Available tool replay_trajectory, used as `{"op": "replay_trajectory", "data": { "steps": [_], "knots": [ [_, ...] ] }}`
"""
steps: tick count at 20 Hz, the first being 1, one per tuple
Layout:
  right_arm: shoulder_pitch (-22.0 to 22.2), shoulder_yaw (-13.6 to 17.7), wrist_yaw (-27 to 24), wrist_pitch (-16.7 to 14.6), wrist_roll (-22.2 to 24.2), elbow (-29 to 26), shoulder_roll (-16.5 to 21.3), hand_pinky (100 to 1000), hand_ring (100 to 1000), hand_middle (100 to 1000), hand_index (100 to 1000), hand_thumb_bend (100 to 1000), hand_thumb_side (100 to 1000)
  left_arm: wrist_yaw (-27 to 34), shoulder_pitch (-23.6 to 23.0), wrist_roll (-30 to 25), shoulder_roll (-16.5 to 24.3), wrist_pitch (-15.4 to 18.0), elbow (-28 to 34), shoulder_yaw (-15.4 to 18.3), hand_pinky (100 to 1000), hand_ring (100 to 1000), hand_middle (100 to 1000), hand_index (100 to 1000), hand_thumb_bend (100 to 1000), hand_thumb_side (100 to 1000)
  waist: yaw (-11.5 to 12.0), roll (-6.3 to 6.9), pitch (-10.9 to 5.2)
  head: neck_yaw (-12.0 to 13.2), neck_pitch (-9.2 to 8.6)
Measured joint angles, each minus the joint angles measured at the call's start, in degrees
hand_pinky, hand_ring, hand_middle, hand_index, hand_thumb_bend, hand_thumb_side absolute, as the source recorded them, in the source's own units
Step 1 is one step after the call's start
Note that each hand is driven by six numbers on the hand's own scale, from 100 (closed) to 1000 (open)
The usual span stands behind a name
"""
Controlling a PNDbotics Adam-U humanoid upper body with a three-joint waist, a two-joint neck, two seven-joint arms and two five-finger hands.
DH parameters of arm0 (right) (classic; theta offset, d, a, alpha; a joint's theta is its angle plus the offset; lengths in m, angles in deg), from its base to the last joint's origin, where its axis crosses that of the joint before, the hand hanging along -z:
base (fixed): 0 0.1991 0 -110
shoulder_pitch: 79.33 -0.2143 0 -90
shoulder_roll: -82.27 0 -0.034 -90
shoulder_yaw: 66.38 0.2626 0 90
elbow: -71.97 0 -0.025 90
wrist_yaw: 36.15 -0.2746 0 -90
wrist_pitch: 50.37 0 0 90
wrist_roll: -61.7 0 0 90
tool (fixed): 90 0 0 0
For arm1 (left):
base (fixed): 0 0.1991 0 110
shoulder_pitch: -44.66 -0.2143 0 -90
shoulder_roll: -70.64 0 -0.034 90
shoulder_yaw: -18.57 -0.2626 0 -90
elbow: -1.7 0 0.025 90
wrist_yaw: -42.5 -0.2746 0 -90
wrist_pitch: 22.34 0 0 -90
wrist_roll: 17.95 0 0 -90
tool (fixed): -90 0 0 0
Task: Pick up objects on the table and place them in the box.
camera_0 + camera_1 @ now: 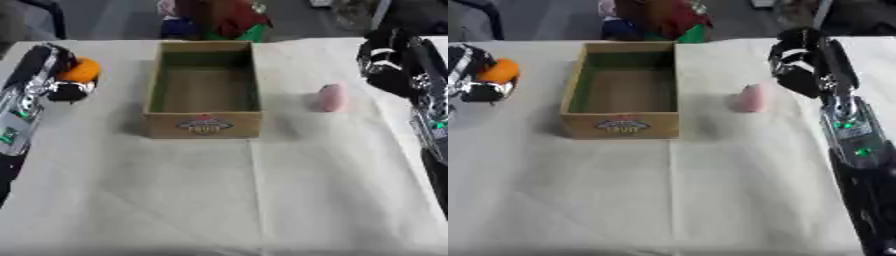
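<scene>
An orange ball (pixel 80 70) is held in the curled left hand (pixel 63 82). The right hand (pixel 798 65), beside 1 pink object (pixel 750 98), is open and empty. The object is judged light, best taken by its sides.

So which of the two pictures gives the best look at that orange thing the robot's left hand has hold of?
The left eye view: the orange object sits well inside the picture with the left hand and arm around it. The right eye view shows the same object near its left edge, with the arm mostly cut off.
</scene>
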Motion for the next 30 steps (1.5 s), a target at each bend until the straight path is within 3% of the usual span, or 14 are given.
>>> {"op": "replay_trajectory", "data": {
  "steps": [4,9,11,12,13,16,18,21,24,27,30],
  "knots": [
    [-0.01,-0.38,0.00,-0.11,0.50,0.00,-0.89,615,697,569,692,100,100,3.77,4.01,0.96,-0.72,1.63,1.28,-2.75,526,348,233,431,317,100,-1.39,0.11,-0.09,0.75,0.00],
    [-0.47,-0.98,0.00,-0.26,1.25,0.00,-1.80,615,697,568,692,100,100,4.68,7.25,-2.08,-4.11,4.90,0.43,-6.67,550,384,277,469,334,100,-2.92,0.08,-0.15,1.96,0.00],
    [-0.51,-1.06,0.00,-0.26,1.32,0.00,-1.88,615,697,568,692,100,100,3.59,7.64,-3.56,-5.81,6.22,-0.89,-7.79,571,429,337,519,381,100,-3.29,0.04,-0.14,2.40,0.00],
    [-0.51,-1.07,0.00,-0.30,1.39,0.00,-1.89,615,697,568,692,100,100,2.90,7.66,-4.32,-6.60,6.87,-1.57,-8.28,580,448,362,540,454,100,-3.46,0.02,-0.11,2.58,0.00],
    [-0.53,-1.07,0.00,-0.32,1.44,0.00,-1.92,615,697,568,692,100,100,2.14,7.66,-5.06,-7.35,7.54,-2.27,-8.70,587,462,384,559,401,100,-3.61,0.01,-0.05,2.71,0.00],
    [-0.56,-1.08,0.00,-0.37,1.57,0.01,-1.93,615,697,568,692,100,100,0.56,7.50,-7.32,-9.00,9.56,-4.13,-9.59,620,521,472,639,445,100,-3.70,-0.01,0.07,2.84,0.00],
    [-0.67,-1.08,0.00,-0.38,1.58,0.01,-1.93,616,698,569,692,100,100,0.04,6.94,-8.86,-9.45,10.78,-4.83,-9.88,679,609,577,742,593,100,-3.69,0.01,0.09,2.88,0.00],
    [-0.74,-1.06,0.01,-0.38,1.57,0.08,-1.93,616,699,570,693,100,100,0.44,6.00,-11.06,-9.61,12.25,-4.40,-9.80,759,704,668,804,780,100,-3.47,0.06,0.10,2.75,0.00],
    [-0.76,-1.03,0.28,-0.38,1.52,0.61,-1.86,616,700,571,694,100,100,2.35,5.11,-11.53,-9.04,12.87,-1.63,-8.49,763,708,676,802,776,110,-2.90,0.08,0.10,2.51,0.00],
    [-1.26,-1.02,1.34,-0.32,1.52,1.86,-1.75,621,705,579,702,100,100,4.91,3.72,-10.26,-7.76,13.24,2.40,-6.56,746,680,645,790,677,100,-2.36,0.08,0.10,2.10,0.00],
    [-2.60,-1.07,3.42,0.10,1.97,4.39,-1.00,626,713,592,715,100,100,7.56,1.18,-8.43,-6.31,13.14,6.74,-4.47,729,658,622,780,639,100,-1.68,0.06,0.11,1.42,0.00]
  ]
}}
